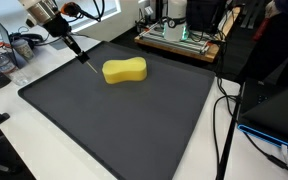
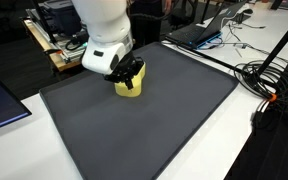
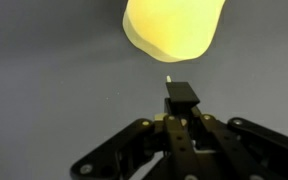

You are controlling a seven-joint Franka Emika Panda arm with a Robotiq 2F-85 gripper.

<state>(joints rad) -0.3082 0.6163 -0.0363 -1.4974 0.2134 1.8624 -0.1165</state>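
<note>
Got the gripper (image 1: 68, 36) clamped shut on a thin pale stick (image 1: 80, 51), tip just beside the yellow peanut-shaped foam sponge (image 1: 124, 70). Probably best held steady, light on the dark grey mat (image 1: 114, 125).

Porous foam sponge (image 1: 124, 70), matt dark mat (image 1: 114, 130)

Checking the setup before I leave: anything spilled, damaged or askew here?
Nothing stands out. The sponge lies flat and whole on the mat, no spill; the gripper grips a thin stick beside it.

Yellow sponge (image 1: 124, 70) (peanut-shaped) lies flat; pale stick (image 1: 82, 53) tilts beside it.
</note>
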